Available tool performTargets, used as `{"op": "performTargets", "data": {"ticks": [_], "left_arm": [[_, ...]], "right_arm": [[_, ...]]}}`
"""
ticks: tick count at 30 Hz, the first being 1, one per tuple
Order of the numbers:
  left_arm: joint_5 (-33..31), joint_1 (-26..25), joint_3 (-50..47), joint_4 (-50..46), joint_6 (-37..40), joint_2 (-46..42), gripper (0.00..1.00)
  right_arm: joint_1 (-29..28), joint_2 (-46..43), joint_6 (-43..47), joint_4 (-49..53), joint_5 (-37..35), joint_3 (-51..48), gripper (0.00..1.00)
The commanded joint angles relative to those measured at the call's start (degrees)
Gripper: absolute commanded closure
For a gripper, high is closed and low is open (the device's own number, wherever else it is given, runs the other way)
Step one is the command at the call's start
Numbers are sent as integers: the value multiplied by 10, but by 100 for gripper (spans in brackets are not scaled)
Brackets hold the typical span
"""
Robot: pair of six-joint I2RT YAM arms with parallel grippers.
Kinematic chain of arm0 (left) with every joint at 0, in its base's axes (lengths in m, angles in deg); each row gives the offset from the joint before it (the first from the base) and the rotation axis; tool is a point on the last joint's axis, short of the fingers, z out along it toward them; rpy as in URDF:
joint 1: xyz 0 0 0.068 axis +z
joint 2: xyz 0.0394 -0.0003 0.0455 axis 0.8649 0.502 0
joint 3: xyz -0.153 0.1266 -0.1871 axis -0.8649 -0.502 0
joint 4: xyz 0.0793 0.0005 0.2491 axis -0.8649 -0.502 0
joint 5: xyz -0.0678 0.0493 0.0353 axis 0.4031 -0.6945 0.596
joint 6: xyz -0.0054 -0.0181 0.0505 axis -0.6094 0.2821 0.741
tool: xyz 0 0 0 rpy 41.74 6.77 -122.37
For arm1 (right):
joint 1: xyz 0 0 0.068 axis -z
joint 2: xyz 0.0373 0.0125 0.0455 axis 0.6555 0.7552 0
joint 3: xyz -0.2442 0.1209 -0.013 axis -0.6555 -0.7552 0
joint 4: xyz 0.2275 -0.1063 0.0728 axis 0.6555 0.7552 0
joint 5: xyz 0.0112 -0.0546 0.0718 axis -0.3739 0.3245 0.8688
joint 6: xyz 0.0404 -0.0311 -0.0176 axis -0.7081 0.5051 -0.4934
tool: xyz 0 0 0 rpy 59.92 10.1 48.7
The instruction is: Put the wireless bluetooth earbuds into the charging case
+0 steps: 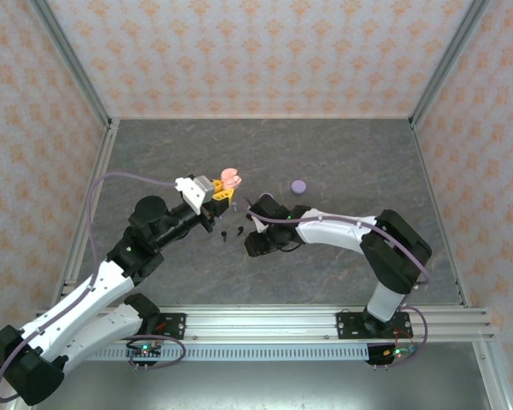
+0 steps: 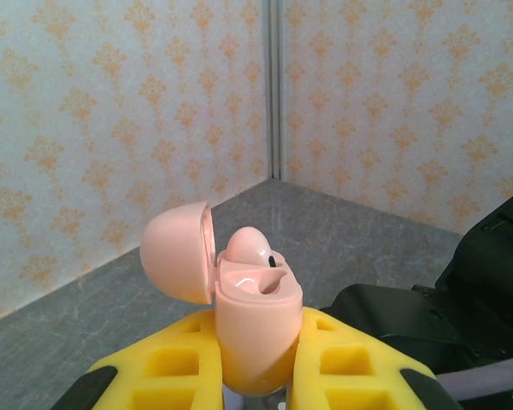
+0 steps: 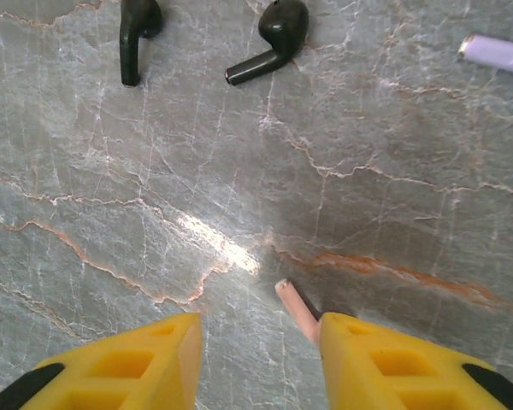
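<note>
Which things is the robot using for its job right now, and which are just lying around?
In use: open pink case in the left claw; pink earbud sitting in it; second pink earbud by the right claw.
Lying about: two black earbuds; lilac stem, likely an earbud; lilac round case.

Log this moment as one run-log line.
left gripper: shut on open pink case, one pink earbud seated | right gripper: jaws apart over table, pink stem by one finger | black earbuds: loose
</note>
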Motion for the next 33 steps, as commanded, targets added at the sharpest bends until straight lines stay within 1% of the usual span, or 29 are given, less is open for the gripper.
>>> {"op": "performTargets", "data": {"ticks": [1, 5, 11, 14, 21, 27, 33], "left_arm": [[-16, -1, -3, -4, 12, -15, 100], [-18, 0, -9, -2, 11, -20, 100], [-19, 0, -11, -4, 10, -23, 100], [-18, 1, -12, -3, 9, -22, 100], [-18, 1, -13, -2, 7, -22, 100], [-19, 2, -15, 0, 6, -22, 100], [-22, 2, -13, -7, 8, -25, 100]], "right_arm": [[-1, -43, 9, 29, -32, 2, 58], [0, -28, 1, 40, -56, -3, 55], [-1, 4, -10, 37, -81, 2, 54], [-3, 17, -13, 33, -96, 12, 52], [-5, 49, -30, 20, -132, 35, 52], [-8, 81, -26, 20, -133, 57, 51], [-23, 97, -12, 50, -141, 66, 51]]}}
